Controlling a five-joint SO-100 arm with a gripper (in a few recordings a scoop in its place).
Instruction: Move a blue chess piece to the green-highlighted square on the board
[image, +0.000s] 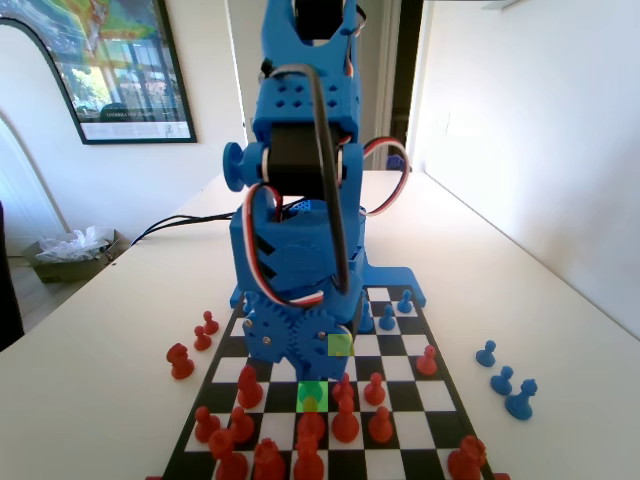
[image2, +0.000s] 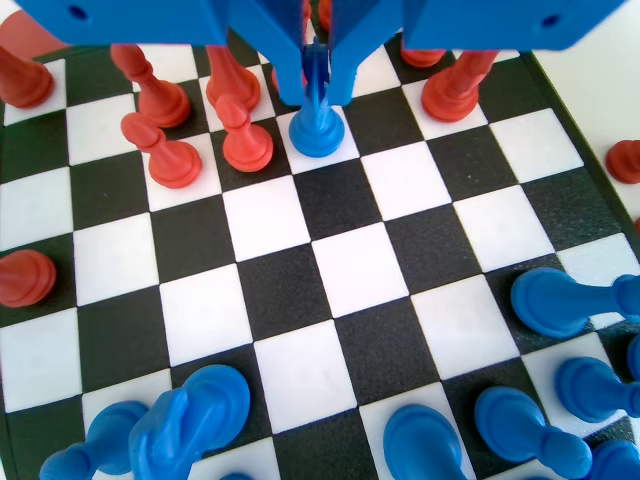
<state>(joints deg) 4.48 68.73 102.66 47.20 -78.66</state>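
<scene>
- Blue pawn (image2: 317, 125) sits right under the claw (image2: 318, 75) in the wrist view, upright, base down on a white square; slim stem runs up between the two jaws.
- Jaws look closed in on the stem, narrow gap only; prob gripping it, though real contact vs. just bracketing is hard to tell. Base seems to rest on the board (image2: 330, 270), so the pawn looks set down or about to be let go.
- Why held like that: pinching high on the stem keeps the base free to seat flat & keeps the jaws off the red pieces crowding it.
- Looks: small, glossy blue plastic, wide round foot, thin tapering body; head hidden by the jaws.
- Red pawn (image2: 245, 135) just left of the claw, another (image2: 165, 155) further left; tall red piece (image2: 455, 90) to the right. Tight spot, so little room to open.
- Fixed view: lime-green square (image: 313, 397) glows just below the arm's low end among red pieces; the pawn itself is visible in it, tinted green.
- Blue pieces (image2: 545, 300) lie well away toward the near edge in the wrist view.
</scene>
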